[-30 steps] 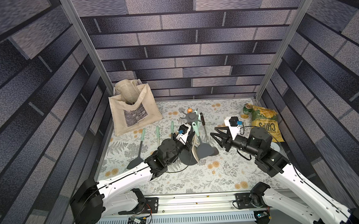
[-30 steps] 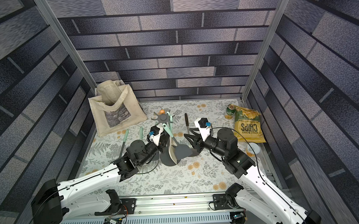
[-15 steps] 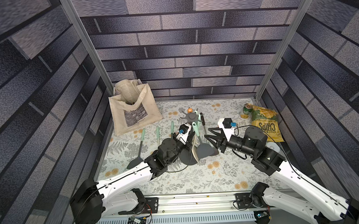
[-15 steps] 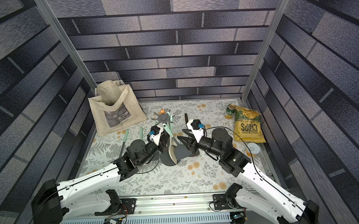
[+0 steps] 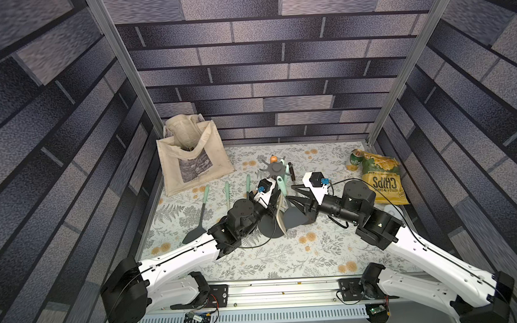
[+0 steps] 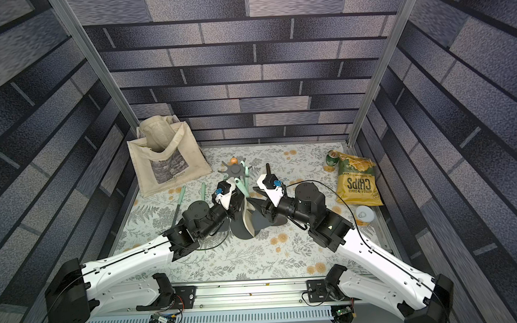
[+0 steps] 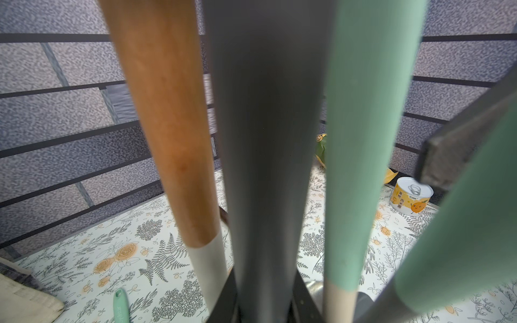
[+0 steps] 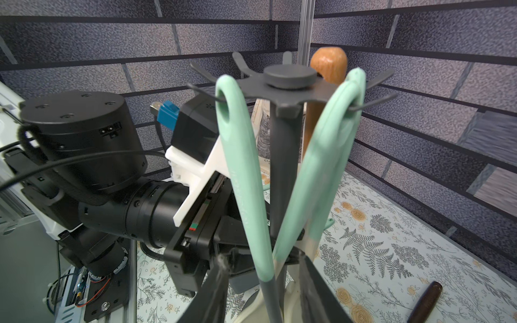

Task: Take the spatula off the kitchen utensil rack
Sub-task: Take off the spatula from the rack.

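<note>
The kitchen utensil rack stands mid-table, a dark grey pole on a round base with a star of hooks on top. Several utensils hang from it. The spatula has a mint handle and a dark grey blade. My left gripper is shut on the rack's pole, well above the base. My right gripper is open, with one finger on each side of the spatula's lower handle. A second mint handle and a wooden handle hang beside it.
A cream tote bag leans at the back left. Three mint-handled utensils lie left of the rack. A dark handle lies behind it. A chips bag, a green can and a yellow can sit right.
My right gripper has moved left to the rack, and its fingers now stand around the hanging handles. The left arm and the rack have not moved.
</note>
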Robot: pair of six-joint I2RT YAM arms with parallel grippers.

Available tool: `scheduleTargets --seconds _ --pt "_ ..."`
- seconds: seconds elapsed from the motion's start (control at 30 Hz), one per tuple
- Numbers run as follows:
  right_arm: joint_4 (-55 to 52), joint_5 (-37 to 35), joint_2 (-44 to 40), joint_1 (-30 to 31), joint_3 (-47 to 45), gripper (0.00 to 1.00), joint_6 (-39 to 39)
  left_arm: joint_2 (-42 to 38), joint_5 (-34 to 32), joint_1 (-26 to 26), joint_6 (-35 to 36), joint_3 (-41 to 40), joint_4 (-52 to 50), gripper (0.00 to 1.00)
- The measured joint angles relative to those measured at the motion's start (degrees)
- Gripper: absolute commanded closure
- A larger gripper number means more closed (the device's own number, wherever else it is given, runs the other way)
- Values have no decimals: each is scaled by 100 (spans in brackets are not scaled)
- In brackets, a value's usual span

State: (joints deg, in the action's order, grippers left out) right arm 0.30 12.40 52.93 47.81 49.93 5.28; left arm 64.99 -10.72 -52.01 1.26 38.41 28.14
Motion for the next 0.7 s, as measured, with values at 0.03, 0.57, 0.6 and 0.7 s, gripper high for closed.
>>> scheduleTargets --seconds 0.03,0.57,0.6,0.7 --pt "0 -15 11 22 15 57 20 0 0 0 0 2 -4 87" --pt "2 -243 428 326 201 66 323 0 0 0 0 11 -20 86" --pt "2 -275 450 341 221 68 352 0 0 0 0 11 -20 86" --pt "0 -345 476 374 243 76 415 0 0 0 0 11 -22 86"
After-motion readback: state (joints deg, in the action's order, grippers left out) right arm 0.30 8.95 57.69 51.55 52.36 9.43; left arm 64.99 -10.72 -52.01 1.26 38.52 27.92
